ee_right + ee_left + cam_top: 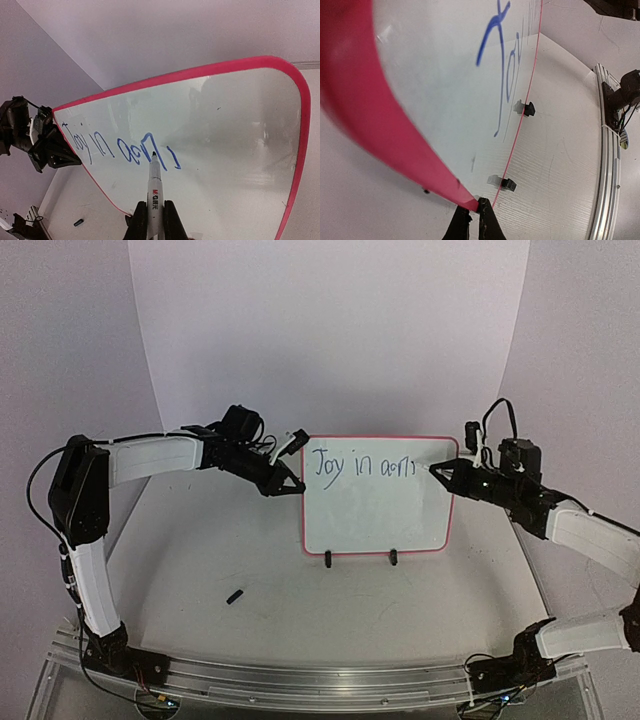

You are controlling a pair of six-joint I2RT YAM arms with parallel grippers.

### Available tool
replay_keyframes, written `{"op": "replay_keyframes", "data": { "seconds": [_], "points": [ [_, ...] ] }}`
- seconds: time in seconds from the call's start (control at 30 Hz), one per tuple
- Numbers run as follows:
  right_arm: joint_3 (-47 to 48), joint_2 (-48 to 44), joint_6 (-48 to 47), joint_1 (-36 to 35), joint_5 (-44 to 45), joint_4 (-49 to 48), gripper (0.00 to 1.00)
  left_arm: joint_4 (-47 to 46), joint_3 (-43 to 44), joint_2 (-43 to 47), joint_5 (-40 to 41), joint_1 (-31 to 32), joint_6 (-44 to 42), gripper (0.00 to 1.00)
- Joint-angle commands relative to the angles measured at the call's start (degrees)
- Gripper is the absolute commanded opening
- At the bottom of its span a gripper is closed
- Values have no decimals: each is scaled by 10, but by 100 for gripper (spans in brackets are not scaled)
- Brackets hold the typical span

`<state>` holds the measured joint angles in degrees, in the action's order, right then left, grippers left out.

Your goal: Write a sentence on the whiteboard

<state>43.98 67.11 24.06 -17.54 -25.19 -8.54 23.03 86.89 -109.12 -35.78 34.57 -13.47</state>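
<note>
Whiteboard [375, 515] stands upright on the table [250, 560], left hand [290, 485] pinching its edge, right hand [447, 476] gripping the marker [153, 190] at the end of the sentence [360, 466]. Push too hard and the board probably skids, wrecking letters.

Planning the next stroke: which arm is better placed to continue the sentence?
Right: the right claw holds the marker, tip at the end of the sentence. The left claw is shut on the rim of the whiteboard, steadying it.
</note>
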Motion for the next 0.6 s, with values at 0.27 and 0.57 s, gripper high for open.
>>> {"op": "replay_keyframes", "data": {
  "seconds": [0.27, 0.57],
  "points": [
    [40, 13, -8, 1, 41, -21, 0, 66, -4, -12, 42, 14, -38, 0],
    [39, 24, -10, 1, 57, -26, 0, 66, -4, -13, 42, 15, -39, 0]
  ]
}}
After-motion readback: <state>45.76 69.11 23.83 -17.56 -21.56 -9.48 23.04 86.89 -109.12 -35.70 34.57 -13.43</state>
